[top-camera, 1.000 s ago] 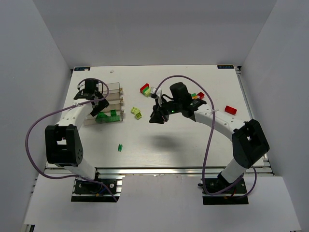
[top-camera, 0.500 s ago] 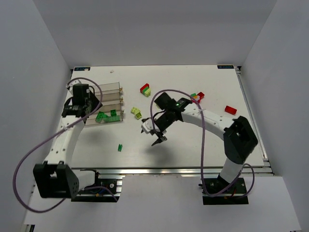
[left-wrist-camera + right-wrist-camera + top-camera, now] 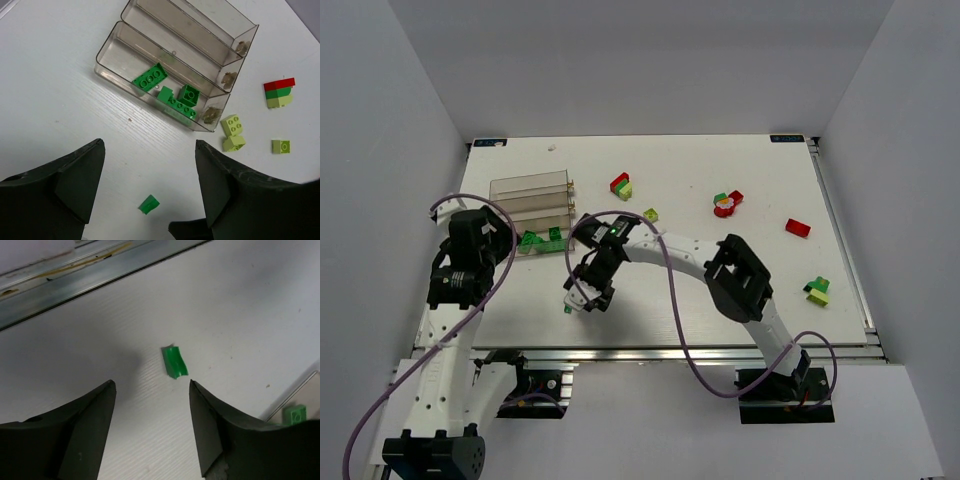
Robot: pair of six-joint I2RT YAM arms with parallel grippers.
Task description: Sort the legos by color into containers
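A white table (image 3: 770, 170) bears a clear compartment tray (image 3: 525, 195) on its left side, three dark green bricks (image 3: 150, 79) in its nearest compartment. The left gripper (image 3: 149, 160) and right gripper (image 3: 151, 395) both gape wide, holding nothing; a small green piece (image 3: 175, 361) lies just ahead of the right one.

Clear glossy plastic tray (image 3: 165, 30), matt table (image 3: 60, 90)

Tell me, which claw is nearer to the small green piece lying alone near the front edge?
Right. The right claw is just above the green piece, jaws open. The left claw hangs farther left, near the tray.
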